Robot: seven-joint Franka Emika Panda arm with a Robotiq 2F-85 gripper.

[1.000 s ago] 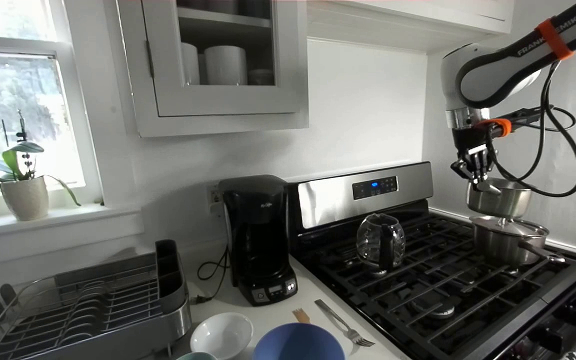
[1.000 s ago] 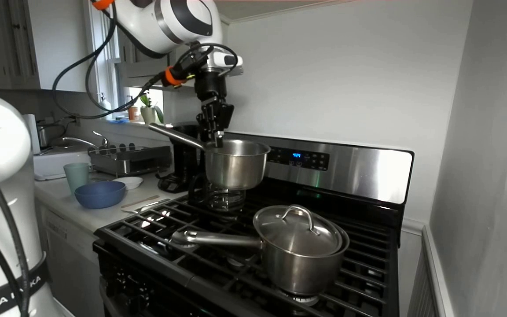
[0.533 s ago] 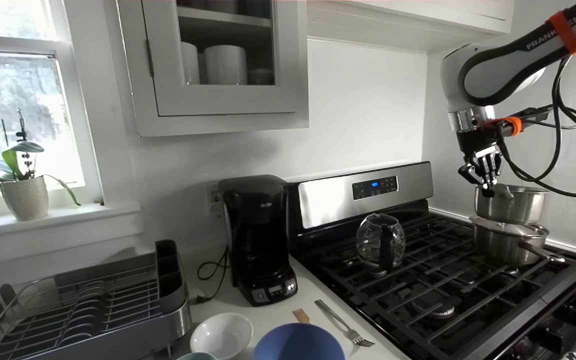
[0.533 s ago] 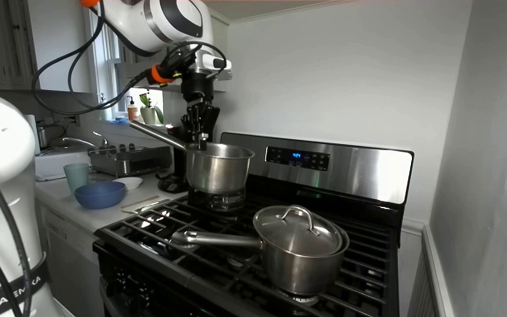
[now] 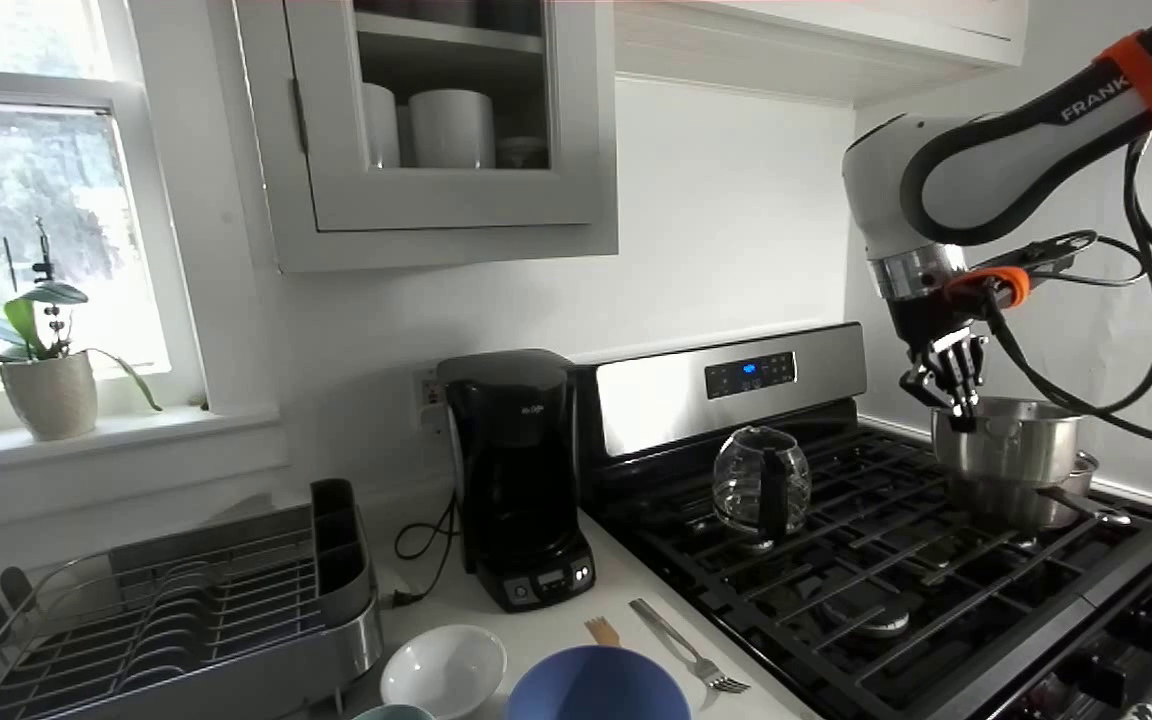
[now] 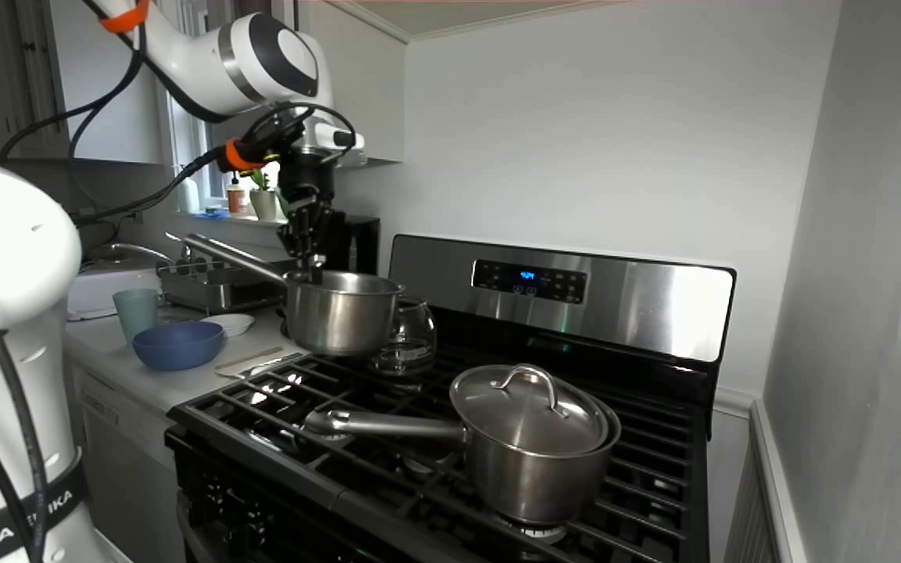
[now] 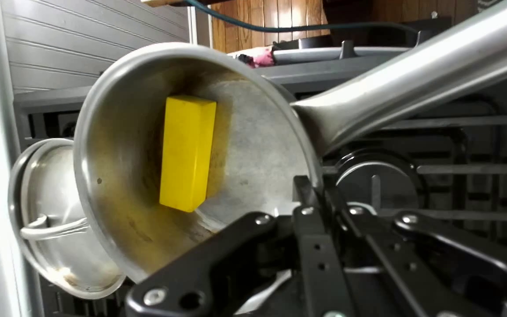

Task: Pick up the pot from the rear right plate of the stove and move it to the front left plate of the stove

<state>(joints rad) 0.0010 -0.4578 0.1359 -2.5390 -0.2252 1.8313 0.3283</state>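
The pot (image 6: 341, 319), a steel saucepan with a long straight handle, is held in the air above the stove (image 6: 638, 313); it also shows in an exterior view (image 5: 1021, 440). Its handle slants up to the left. My gripper (image 6: 311, 272) is shut on its rim near the handle's base. In the wrist view, the gripper (image 7: 317, 189) has one finger inside the wall and one outside. A yellow block (image 7: 185, 154) lies inside the pot (image 7: 258, 136). The pot's height above the grates is hard to tell.
A larger lidded steel pot (image 6: 529, 477) stands on the stove, handle pointing left. A glass carafe (image 5: 751, 475) stands on a rear grate. A coffee maker (image 5: 516, 450), blue bowl (image 6: 177, 348) and fork (image 5: 681, 640) are on the counter beside the stove.
The arm has carried the pot lower, and leftward past the carafe in an exterior view. The gripper has kept its hold on the rim. The lidded pot and carafe have not moved.
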